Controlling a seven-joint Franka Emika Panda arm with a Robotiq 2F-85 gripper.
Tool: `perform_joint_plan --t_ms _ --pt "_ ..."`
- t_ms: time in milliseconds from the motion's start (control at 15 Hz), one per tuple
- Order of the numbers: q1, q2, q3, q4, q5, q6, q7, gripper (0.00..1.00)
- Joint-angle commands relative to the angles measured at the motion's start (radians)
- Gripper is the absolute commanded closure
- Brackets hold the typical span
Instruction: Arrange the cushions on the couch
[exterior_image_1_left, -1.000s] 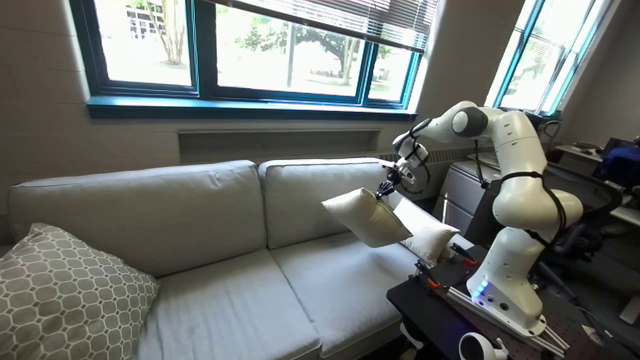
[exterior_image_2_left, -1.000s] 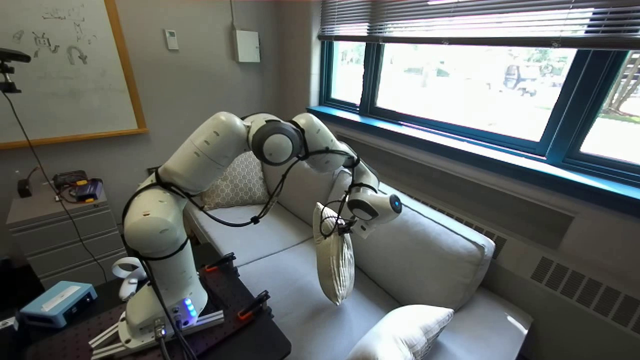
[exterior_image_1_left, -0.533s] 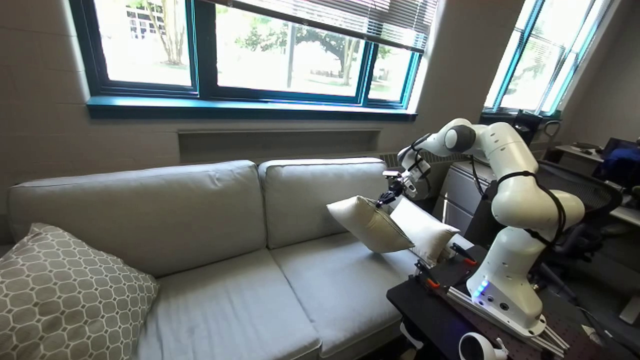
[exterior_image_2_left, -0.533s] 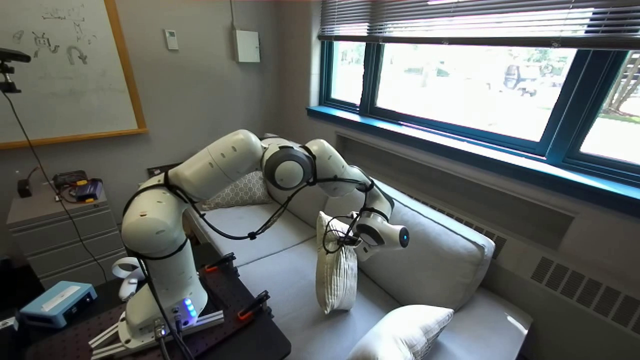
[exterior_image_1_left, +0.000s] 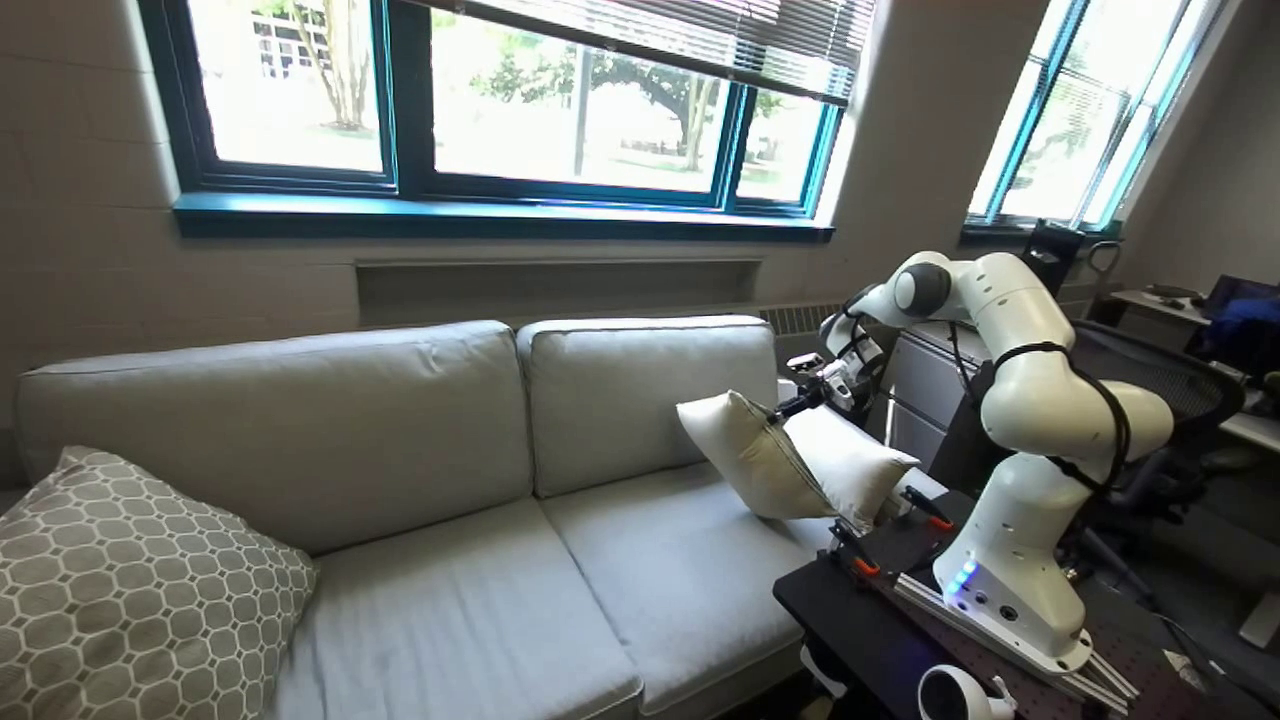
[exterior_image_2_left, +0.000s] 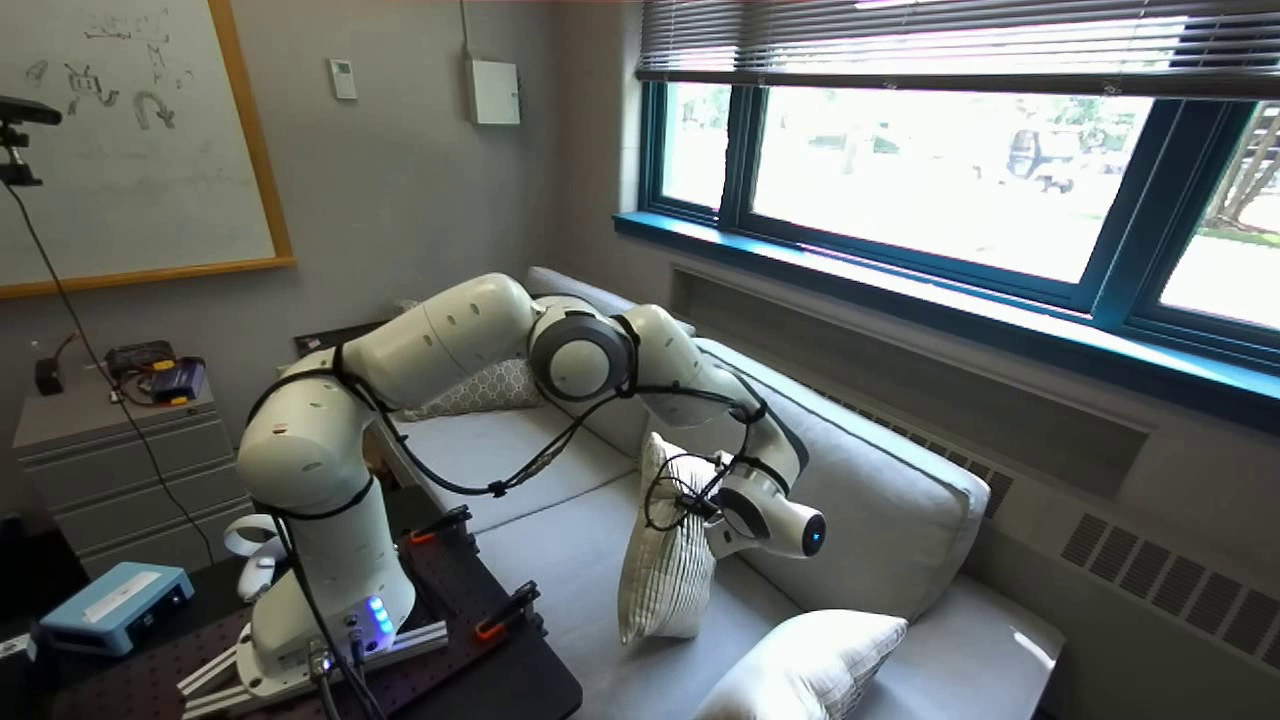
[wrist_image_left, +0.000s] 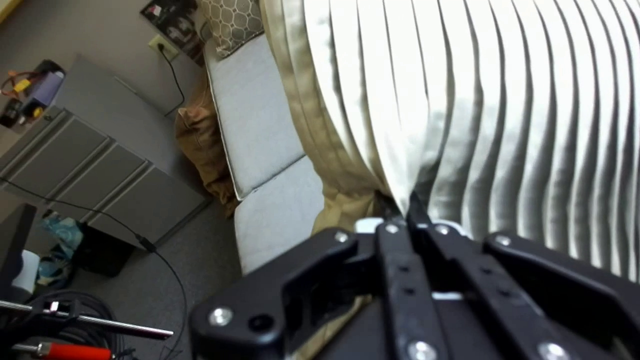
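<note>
Cushion (exterior_image_1_left: 750, 465) tilted low over the couch (exterior_image_1_left: 450, 610) near its end edge, contact below unclear — clamped in the hand (wrist_image_left: 402, 202) by a pinched fold, presumably being too puffy to grip whole. Second cushion (exterior_image_1_left: 850, 462) propped at that edge — perhaps as partner.

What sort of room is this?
Likely a robotics lab or office with a lounge corner: a robot arm set up next to a grey couch, plus a whiteboard with marker doodles.
</note>
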Motion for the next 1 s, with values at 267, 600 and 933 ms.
perform_joint_plan --t_ms 267,600,933 --pt "0.016 0.002 -0.093 0.028 -0.011 -0.079 0.095 0.98" --pt "-0.016 -0.058 -0.206 0.097 -0.163 -0.139 0.199 0.98" --pt "-0.145 -0.040 -0.258 0.330 -0.354 -0.321 0.278 0.98"
